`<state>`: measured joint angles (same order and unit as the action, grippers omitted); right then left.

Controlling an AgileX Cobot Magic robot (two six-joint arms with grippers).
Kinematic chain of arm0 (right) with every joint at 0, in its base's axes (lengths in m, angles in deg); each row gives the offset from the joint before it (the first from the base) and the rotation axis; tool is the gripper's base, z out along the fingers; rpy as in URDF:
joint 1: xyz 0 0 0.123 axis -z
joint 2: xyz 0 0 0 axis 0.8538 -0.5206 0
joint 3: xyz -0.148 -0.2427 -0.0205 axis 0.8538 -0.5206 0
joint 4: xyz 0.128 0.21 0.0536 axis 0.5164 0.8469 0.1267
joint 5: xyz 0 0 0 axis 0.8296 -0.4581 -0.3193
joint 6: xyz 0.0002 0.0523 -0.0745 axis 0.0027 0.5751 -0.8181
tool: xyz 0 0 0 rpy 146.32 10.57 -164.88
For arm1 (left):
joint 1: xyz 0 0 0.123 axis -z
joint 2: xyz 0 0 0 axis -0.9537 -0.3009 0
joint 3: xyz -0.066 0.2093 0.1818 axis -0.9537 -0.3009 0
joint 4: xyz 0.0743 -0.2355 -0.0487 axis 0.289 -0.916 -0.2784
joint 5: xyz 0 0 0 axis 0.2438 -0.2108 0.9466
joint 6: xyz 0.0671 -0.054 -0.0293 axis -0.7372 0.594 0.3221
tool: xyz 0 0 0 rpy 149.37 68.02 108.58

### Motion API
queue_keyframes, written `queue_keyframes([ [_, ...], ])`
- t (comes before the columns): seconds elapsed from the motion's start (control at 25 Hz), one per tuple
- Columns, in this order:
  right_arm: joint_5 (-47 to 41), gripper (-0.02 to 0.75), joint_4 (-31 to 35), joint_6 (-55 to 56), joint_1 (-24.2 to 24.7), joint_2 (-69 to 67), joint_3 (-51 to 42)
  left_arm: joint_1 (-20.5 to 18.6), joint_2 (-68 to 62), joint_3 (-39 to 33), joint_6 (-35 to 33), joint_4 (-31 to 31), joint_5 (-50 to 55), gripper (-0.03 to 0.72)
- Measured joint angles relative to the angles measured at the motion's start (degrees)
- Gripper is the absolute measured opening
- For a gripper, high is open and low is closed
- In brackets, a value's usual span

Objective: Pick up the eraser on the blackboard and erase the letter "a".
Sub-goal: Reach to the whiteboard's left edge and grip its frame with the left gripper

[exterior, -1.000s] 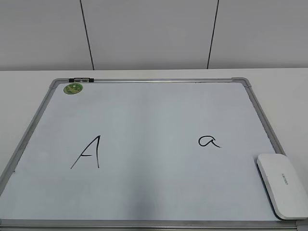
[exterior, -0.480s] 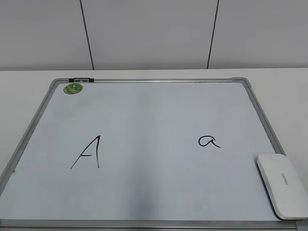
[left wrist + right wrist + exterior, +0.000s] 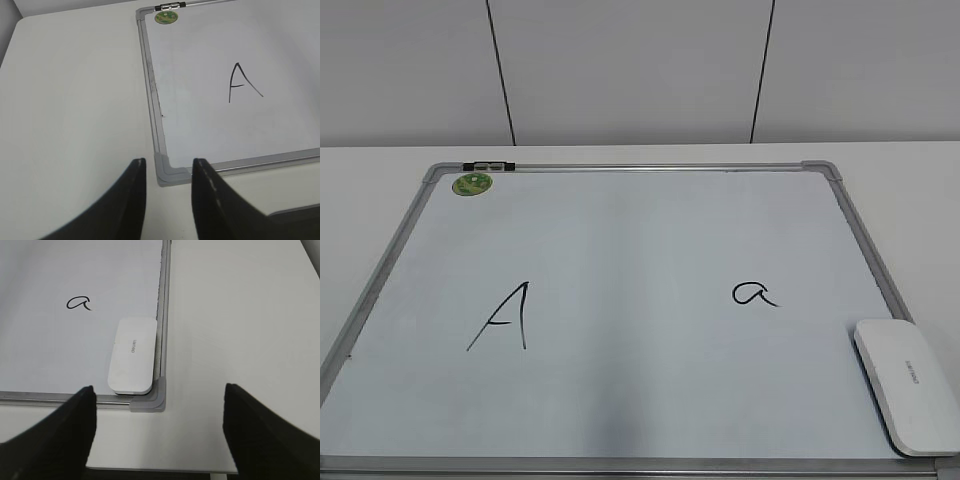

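Observation:
The blackboard [image 3: 620, 230] is a white dry-erase board with a grey frame, lying flat on the table. The white eraser [image 3: 910, 385] lies on its near right corner; it also shows in the right wrist view [image 3: 132, 354]. The small letter "a" [image 3: 753, 293] is written right of centre, up and left of the eraser, and shows in the right wrist view [image 3: 80, 303]. My right gripper [image 3: 159, 412] is open wide and empty, hovering near the board's near right corner cap [image 3: 149, 401]. My left gripper [image 3: 167, 172] is open and empty over the near left corner cap [image 3: 171, 172]. Neither gripper shows in the exterior view.
A large capital "A" [image 3: 503, 316] is written on the board's left half, also in the left wrist view [image 3: 242, 82]. A round green sticker [image 3: 472, 184] and a small black clip [image 3: 487, 165] sit at the far left corner. White table [image 3: 240, 330] surrounds the board; a panelled wall stands behind.

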<state>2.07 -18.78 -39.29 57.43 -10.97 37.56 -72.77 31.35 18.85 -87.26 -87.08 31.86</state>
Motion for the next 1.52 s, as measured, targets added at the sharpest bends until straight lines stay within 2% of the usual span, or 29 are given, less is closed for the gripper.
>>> queue_keyframes([
  [0.36, 0.0, 0.587, 0.0, 0.0, 0.0, 0.0, 0.0, 0.0, 0.0, 0.0, 0.0, 0.0, 0.0, 0.230],
  [0.56, 0.0, 0.587, 0.0, 0.0, 0.0, 0.0, 0.0, 0.0, 0.0, 1.6, 0.0, -0.6, -2.0, 0.265],
  [0.68, 0.0, 0.587, 0.0, 0.0, 0.0, 0.0, 0.0, 0.0, 0.0, 3.5, 0.0, -0.6, -5.7, 0.343],
  [0.8, 0.0, 0.587, 0.0, 0.0, 0.0, 0.0, 0.0, 0.0, -0.3, 4.3, 0.0, -0.6, -9.3, 0.482],
  [0.92, 0.0, 0.587, 0.0, 0.0, 0.0, 0.0, 0.0, 0.0, -1.7, 4.3, 0.0, -0.6, -11.0, 0.585],
  [1.08, 0.0, 0.587, 0.0, 0.0, 0.0, 0.0, 0.0, 0.0, -9.6, 4.3, 0.0, -0.6, -14.0, 0.617],
  [1.52, 0.0, 0.587, 0.0, 0.0, 0.0, 0.0, 0.0, 0.1, -39.3, 5.0, 0.0, -2.7, -22.1, 0.620],
])
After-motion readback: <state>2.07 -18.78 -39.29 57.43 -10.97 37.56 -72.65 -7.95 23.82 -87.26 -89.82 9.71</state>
